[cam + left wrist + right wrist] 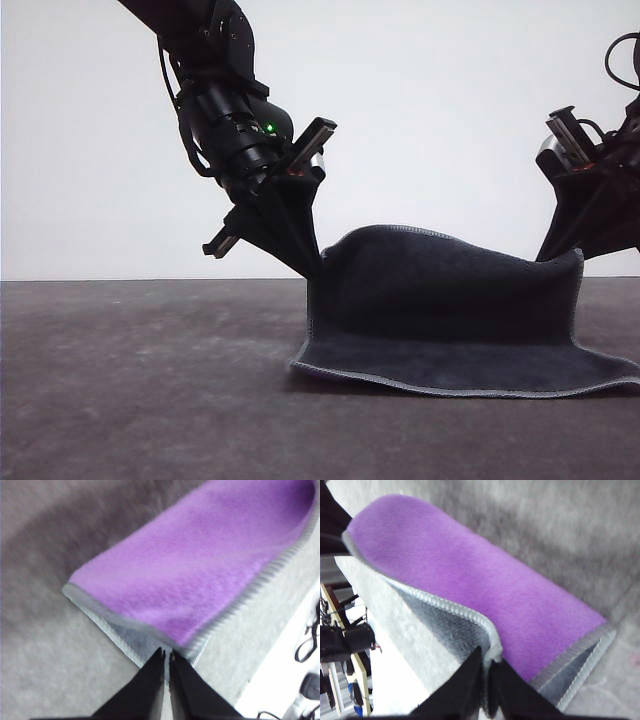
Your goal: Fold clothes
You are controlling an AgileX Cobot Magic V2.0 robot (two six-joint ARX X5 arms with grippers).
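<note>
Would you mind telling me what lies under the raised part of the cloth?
Its front edge rests on the table. Both jaws pinch the cloth by its rear corners, lifting it; the wrist views show its purple face. The surface beneath the lifted fold is hidden.

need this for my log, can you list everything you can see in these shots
cloth: one, dark charcoal grey on the face toward the front camera, bright purple on the other face, light grey stitched edging; far edge lifted off the table between the two grippers, near edge lying flat on the table
table: one, dark grey surface, under the cloth
cables: a few, black, beyond the table's edge in the left wrist view
left gripper: one, black, shut on the cloth's raised left corner
right gripper: one, black, shut on the cloth's raised right corner
</note>
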